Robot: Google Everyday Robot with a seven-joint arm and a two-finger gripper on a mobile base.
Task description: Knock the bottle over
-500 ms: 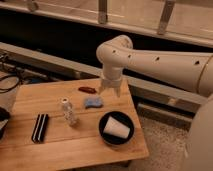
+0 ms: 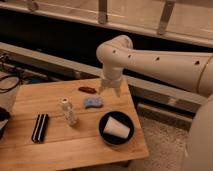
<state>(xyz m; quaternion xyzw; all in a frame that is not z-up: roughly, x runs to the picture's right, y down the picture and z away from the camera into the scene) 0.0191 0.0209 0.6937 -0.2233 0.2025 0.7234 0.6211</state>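
Where the light wooden table (image 2: 75,150) comes nearest, a flat black-and-white striped block (image 2: 40,128) lies at eight o'clock on the top. Round black bowl (image 2: 107,140) at four o'clock holds a white cup (image 2: 116,129) on its side. Small slim clear plastic bottle (image 2: 69,113) with white cap stands upright near table centre, touching nothing. Crumpled blue sponge (image 2: 93,102) at one o'clock of the bottle, near but apart. Small reddish-brown oblong item (image 2: 87,90) lies beyond, by the far edge. White two-finger gripper (image 2: 110,93) hangs pointing down high above the table, roughly over the bowl, well apart from the bottle. Claw released, fingers spread, nothing between them. Thick white arm (image 2: 160,62) runs off toward three o'clock
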